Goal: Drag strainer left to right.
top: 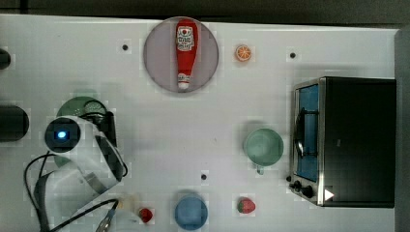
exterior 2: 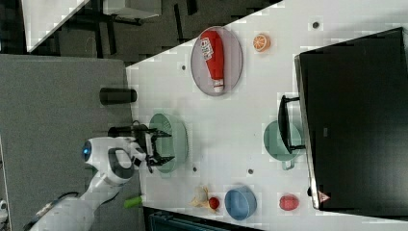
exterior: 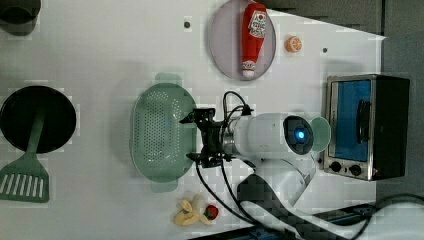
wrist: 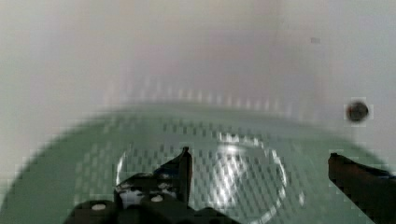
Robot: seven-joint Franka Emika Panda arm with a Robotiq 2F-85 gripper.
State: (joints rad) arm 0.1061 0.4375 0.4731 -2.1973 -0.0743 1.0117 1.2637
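The strainer (exterior: 157, 132) is a pale mint-green oblong basket with tiny holes, lying on the white table. In the top view, it (top: 80, 105) sits at the top view's left, half hidden under my arm. My gripper (exterior: 191, 138) hangs open over the strainer's rim on the left view's right side. The right view shows the gripper (exterior 2: 166, 147) at the left side of the strainer (exterior 2: 175, 137). In the wrist view, the open gripper (wrist: 261, 168) is well above the perforated strainer floor (wrist: 233, 140), holding nothing.
A ketchup bottle (top: 185, 50) lies on a grey plate (top: 157, 63). An orange slice (top: 243, 52), a teal cup (top: 263, 147), a toaster oven (top: 348, 140), a blue bowl (top: 191, 212) and a strawberry (top: 246, 205) are also on the table. A black pan (exterior: 55, 120) holds a green spatula (exterior: 25, 175).
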